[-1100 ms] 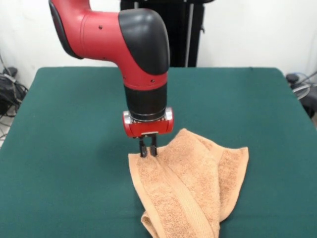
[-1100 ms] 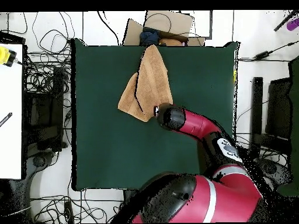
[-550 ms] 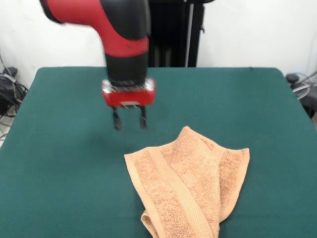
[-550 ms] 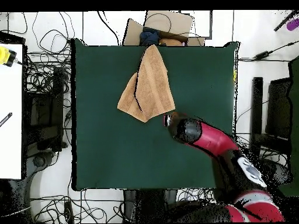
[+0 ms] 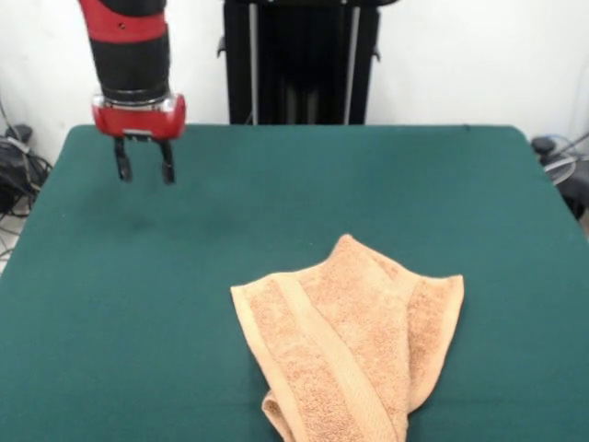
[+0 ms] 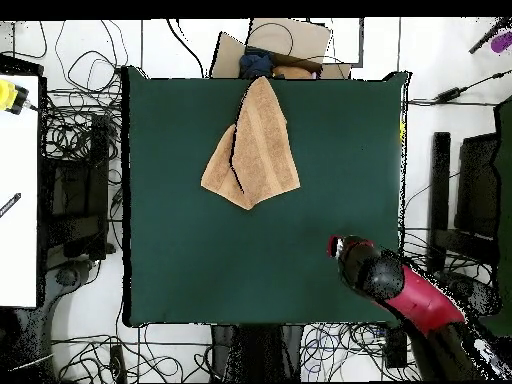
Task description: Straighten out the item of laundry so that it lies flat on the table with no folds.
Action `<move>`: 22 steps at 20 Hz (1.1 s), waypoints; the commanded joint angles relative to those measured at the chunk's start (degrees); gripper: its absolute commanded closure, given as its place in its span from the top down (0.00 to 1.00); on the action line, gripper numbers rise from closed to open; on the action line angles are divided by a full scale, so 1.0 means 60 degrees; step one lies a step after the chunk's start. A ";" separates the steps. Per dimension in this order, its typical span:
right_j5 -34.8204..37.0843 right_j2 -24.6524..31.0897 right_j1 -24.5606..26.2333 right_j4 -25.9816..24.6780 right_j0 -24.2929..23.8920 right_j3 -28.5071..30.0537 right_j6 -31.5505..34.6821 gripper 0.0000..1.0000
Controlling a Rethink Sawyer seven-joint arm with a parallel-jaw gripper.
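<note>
Towel [image 5: 354, 345]: orange-tan terry, folded over itself into a rough wedge, not flat. In the front view, lying on the near half of the table, right of centre, lower end cut off by the bottom edge of the picture. One layer lapped diagonally over another; a woven border band running along the left flap from the upper left corner down toward the bottom edge. A second flap showing on the right, with its own corner pointing right. In the overhead view [image 6: 252, 145], a narrow end reaching the top edge of the table and the wide end fanned toward the table's middle, with a dark crease between the two layers.

Table [image 5: 414, 184]: dark green cloth-like top, much larger than the towel; bare green surface on all sides of the towel but the edge its narrow end reaches.

Gripper [image 5: 143, 164]: red body with two short black fingers [image 5: 121, 162] pointing down, spread apart with a clear gap, holding nothing. Raised above the table near the far left corner in the front view, well apart from the towel. In the overhead view [image 6: 339, 243], near the lower right part of the table.

Arm [image 5: 129, 41]: red and black, coming down from the top of the front view.
</note>
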 commanded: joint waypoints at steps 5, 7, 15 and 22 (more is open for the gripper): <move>-0.0977 0.0775 0.1906 0.0257 0.1820 -0.0213 0.2084 1.00; -0.1340 0.0699 0.1915 0.0490 0.2153 -0.0134 0.2442 1.00; -0.0618 0.0367 0.1576 0.2054 0.3803 -0.0638 0.3072 1.00; 0.1058 0.0022 0.1098 0.3258 0.4499 -0.1367 0.2645 1.00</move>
